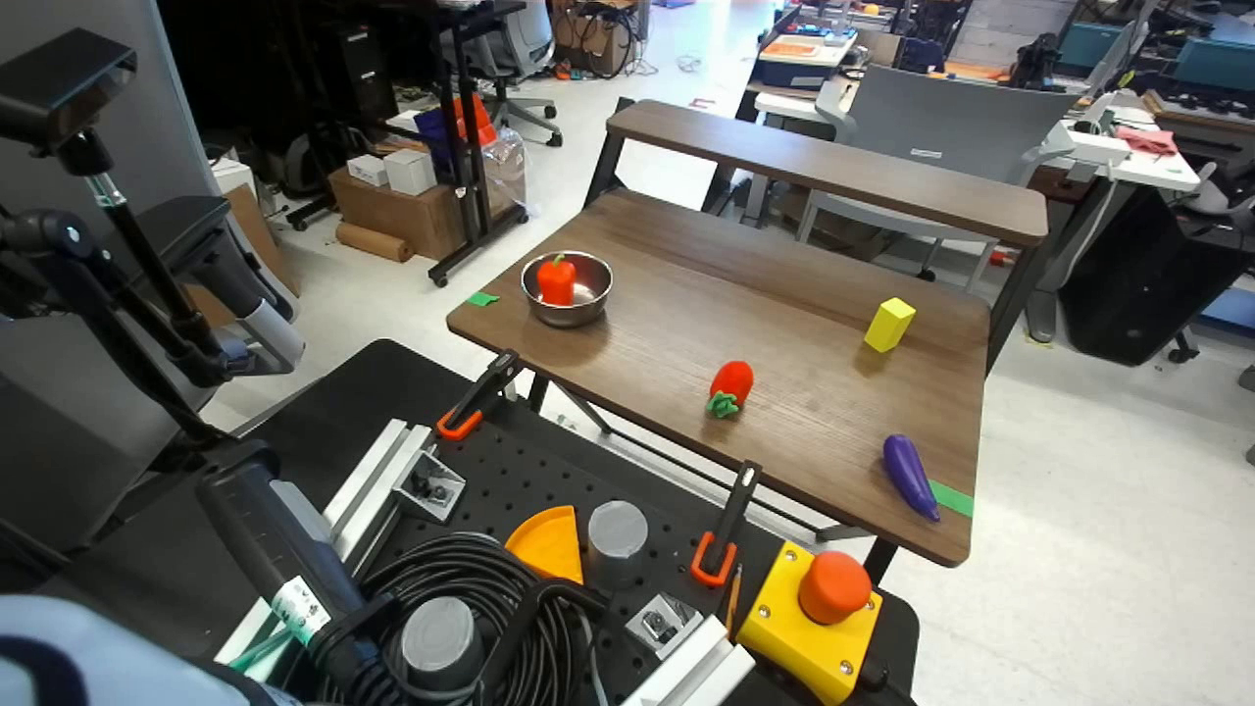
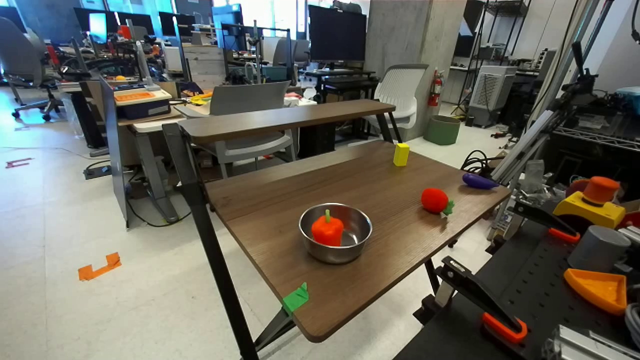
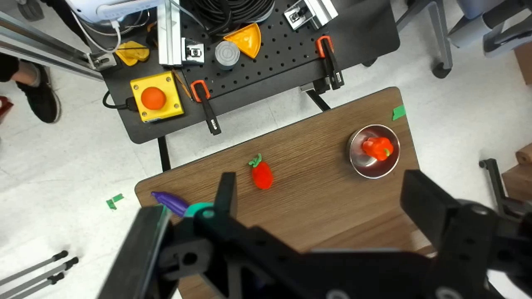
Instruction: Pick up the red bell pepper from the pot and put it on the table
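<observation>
Brightly red-orange, the bell pepper (image 2: pixel 327 232) stands green-stemmed.

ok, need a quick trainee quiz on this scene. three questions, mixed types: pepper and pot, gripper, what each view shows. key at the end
1. True or false: the red bell pepper sits inside the pot.
2. Fill the gap: in the wrist view, the gripper is ____ (open or shut).
3. Multiple choice: which item shows in both exterior views but cannot be seen in the wrist view?
A) yellow block
B) purple eggplant
C) pot

Key: 1 true; 2 open; 3 A.
</observation>
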You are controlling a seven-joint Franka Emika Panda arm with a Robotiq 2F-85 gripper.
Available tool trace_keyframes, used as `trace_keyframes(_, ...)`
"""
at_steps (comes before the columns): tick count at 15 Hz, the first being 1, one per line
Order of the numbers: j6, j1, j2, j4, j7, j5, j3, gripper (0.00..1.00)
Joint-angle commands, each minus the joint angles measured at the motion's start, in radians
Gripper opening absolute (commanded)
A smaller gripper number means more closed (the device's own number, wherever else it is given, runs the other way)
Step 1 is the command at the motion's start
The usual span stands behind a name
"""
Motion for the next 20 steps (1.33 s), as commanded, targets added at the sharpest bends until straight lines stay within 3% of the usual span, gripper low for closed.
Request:
trace_keyframes(1,0.02,0.025,0.091,0.068,0.03,-0.038,0.094,1.0)
trace_keyframes(4,0.084,0.068,0.172,0.108,0.073,-0.083,0.186,1.0)
trace_keyframes(11,0.385,0.211,0.399,0.114,0.223,-0.255,0.359,1.0)
trace_keyframes(15,0.512,0.28,0.523,0.115,0.327,-0.34,0.383,1.0)
trace_keyframes(20,0.603,0.334,0.655,0.127,0.372,-0.356,0.368,1.0)
